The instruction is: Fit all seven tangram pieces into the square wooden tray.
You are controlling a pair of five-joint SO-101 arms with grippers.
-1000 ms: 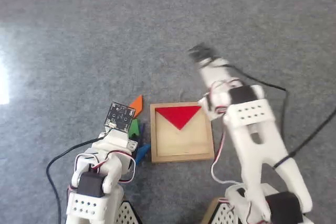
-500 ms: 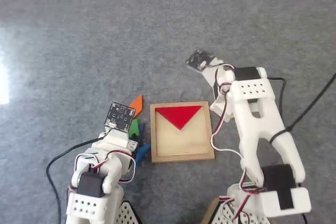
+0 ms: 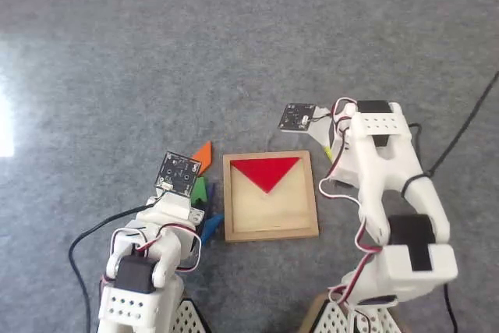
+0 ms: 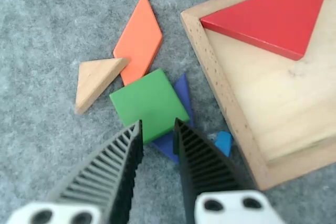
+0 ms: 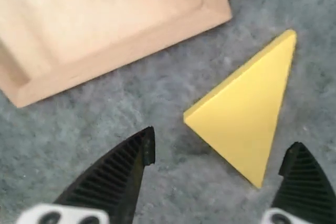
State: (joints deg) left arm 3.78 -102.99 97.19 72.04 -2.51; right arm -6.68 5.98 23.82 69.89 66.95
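The square wooden tray [image 3: 270,228] holds a red triangle [image 3: 265,171] against its far edge. My left gripper [image 4: 156,124] hovers narrowly open over a green square [image 4: 149,103], which lies on a dark blue piece [image 4: 182,92]. An orange parallelogram [image 4: 139,40] and a tan triangle [image 4: 94,80] lie just beyond, and a light blue tip [image 4: 223,141] peeks out by the tray rim [image 4: 220,87]. My right gripper [image 5: 221,139] is wide open, straddling a yellow triangle [image 5: 247,124] on the carpet beside the tray's corner [image 5: 210,11].
Everything rests on grey carpet. The left arm [image 3: 156,247] stands at the tray's left, the right arm [image 3: 378,161] at its right, with cables trailing off to the right. The orange piece [image 3: 203,154] and the green one [image 3: 200,189] crowd the tray's left side.
The right arm has drawn back from the far side and come down beside the tray's right edge. The left arm and the pieces have stayed put.
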